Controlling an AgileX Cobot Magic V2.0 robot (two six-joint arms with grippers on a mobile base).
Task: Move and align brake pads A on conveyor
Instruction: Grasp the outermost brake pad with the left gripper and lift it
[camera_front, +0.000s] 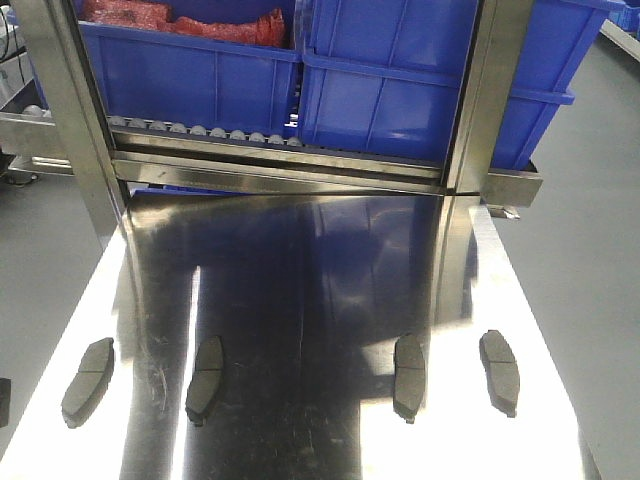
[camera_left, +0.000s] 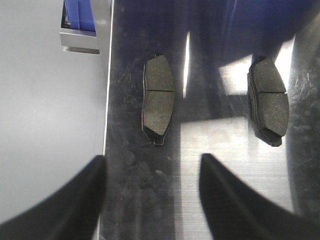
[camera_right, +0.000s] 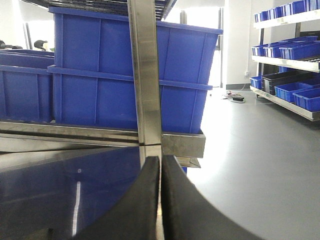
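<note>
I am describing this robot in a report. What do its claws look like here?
Only the claws show; the arms are out of view. The left claw has two smooth black fingers, broad at the base, curving and tapering to narrow tips. The right claw has the same black curved fingers. No cables or markings are visible.

Ahead of me a polished steel table (camera_front: 330, 270) mirrors the stacked blue bins (camera_front: 400, 80), which sit on a roller rack (camera_front: 200, 133) between steel uprights (camera_front: 485, 100). One bin holds something red (camera_front: 180, 20). The floor (camera_right: 250, 150) is smooth grey. To my right, shelves (camera_right: 290, 62) carry more bins under bright light.
</note>
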